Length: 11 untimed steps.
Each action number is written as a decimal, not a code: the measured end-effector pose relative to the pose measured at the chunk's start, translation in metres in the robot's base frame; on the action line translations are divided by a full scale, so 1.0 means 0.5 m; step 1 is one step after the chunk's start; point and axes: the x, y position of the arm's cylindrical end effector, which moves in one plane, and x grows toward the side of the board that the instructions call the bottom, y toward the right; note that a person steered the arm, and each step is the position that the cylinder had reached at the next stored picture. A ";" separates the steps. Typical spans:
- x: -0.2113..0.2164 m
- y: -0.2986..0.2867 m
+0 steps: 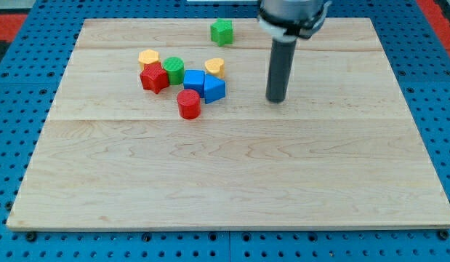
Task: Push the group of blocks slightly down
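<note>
A group of blocks lies at the board's upper left of centre: a yellow hexagonal block (148,57), a red star-shaped block (154,78), a green cylinder (174,69), a blue cube (194,80), a blue triangular block (214,89), a yellow heart-shaped block (215,68) and a red cylinder (189,104). A green star-shaped block (222,31) sits apart near the view's top. My tip (276,100) rests on the board to the right of the group, about a block's width or two from the blue triangular block, touching nothing.
The wooden board (232,182) lies on a blue perforated table (435,87). The arm's dark body (292,14) hangs over the board's top edge, right of the green star.
</note>
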 end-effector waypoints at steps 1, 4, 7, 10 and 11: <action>-0.113 -0.093; -0.132 -0.186; -0.170 -0.487; -0.073 -0.446; -0.101 -0.485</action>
